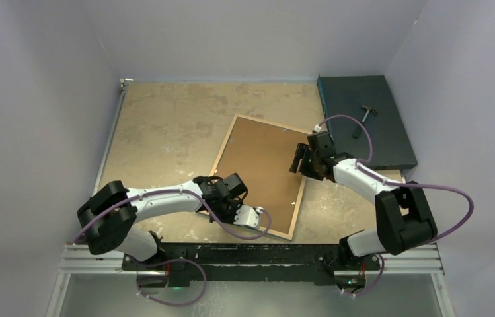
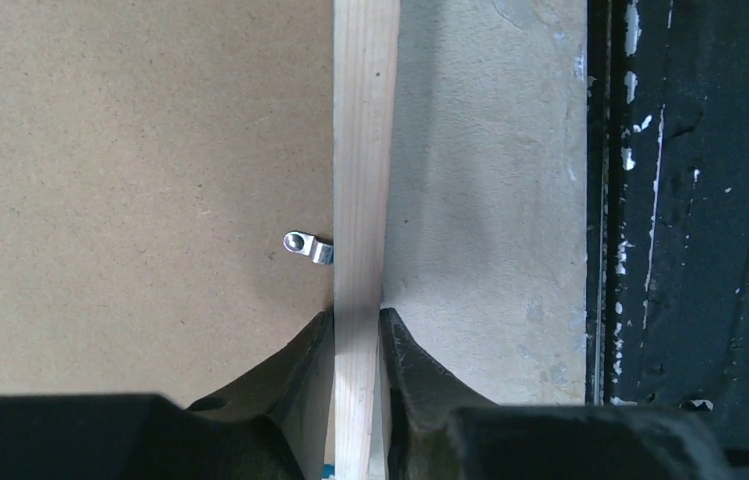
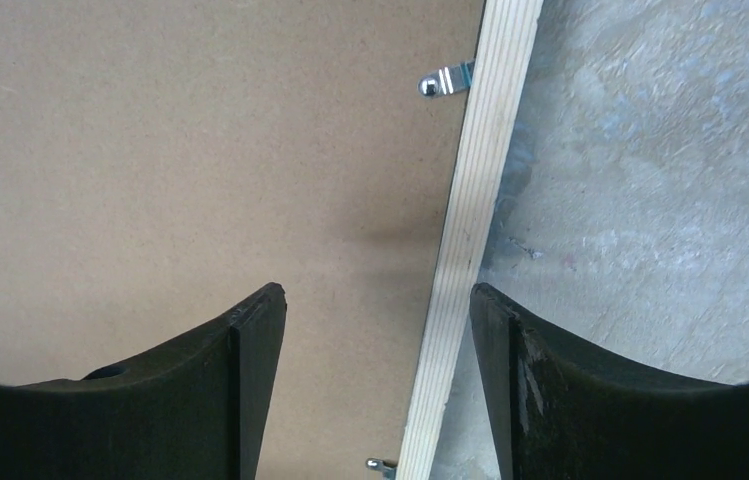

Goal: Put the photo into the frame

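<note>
Okay, main risk: the left pincer (image 2: 358, 318) is clamped on the thin wooden rail of the frame (image 2: 360, 150), one finger on the board side and one on the tabletop (image 2: 480, 200) side. That hold is narrow and close to one edge. If it lifts or drags from here, I judge the frame may pivot, flex or slide out of the fingers.

Second risk: the right pincer (image 3: 378, 292) is spread wide and holds nothing, straddling the adjacent rail. The rail runs close to its outer finger. A drop or a closing move off-centre could knock the rail and shove the frame, twisting it against the left grip.

Third: a metal clip (image 2: 308, 246) sits just ahead of the left pincer, reaching from the rail onto the backing board (image 2: 130, 180). Another clip (image 3: 445, 80) sits ahead of the right pincer. Both look turned over the board, so the board probably won't come free unless they are swung aside. A finger catching one could bend it.

The frame lies face down, flat on the tabletop, directly under both pincers. Pale bare wood shows on the rim, with the brown board filling the middle.

The photo is not in view anywhere. I cannot tell whether it sits under the board.
</note>
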